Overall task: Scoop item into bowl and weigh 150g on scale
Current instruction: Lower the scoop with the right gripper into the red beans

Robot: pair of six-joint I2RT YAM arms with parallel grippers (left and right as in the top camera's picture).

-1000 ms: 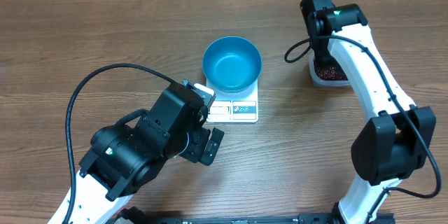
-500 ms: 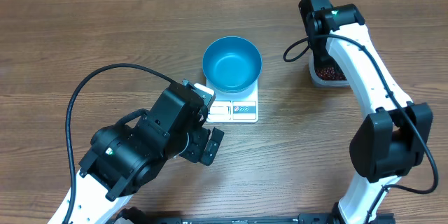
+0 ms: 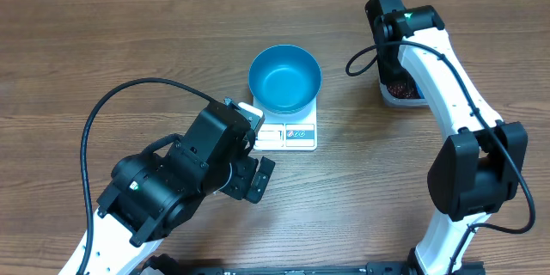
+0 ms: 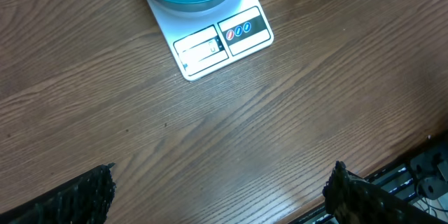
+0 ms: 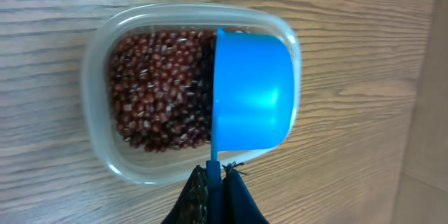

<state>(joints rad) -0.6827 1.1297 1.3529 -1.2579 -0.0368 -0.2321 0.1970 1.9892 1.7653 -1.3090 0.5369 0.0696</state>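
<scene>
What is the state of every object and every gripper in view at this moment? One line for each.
scale: carries the blue bowl; display unreadable.
blue bowl: upright, empty.
clear tub: no lid on it, holds beans.
beans: loose heap inside the tub.
blue scoop: held over the tub, no beans seen on it.
right gripper: shut on the scoop's handle.
left gripper: open, holding nothing.

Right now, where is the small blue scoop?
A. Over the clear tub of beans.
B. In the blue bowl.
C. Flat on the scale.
A: the right gripper pinches the scoop by its handle, its cup over the tub of beans.
</scene>
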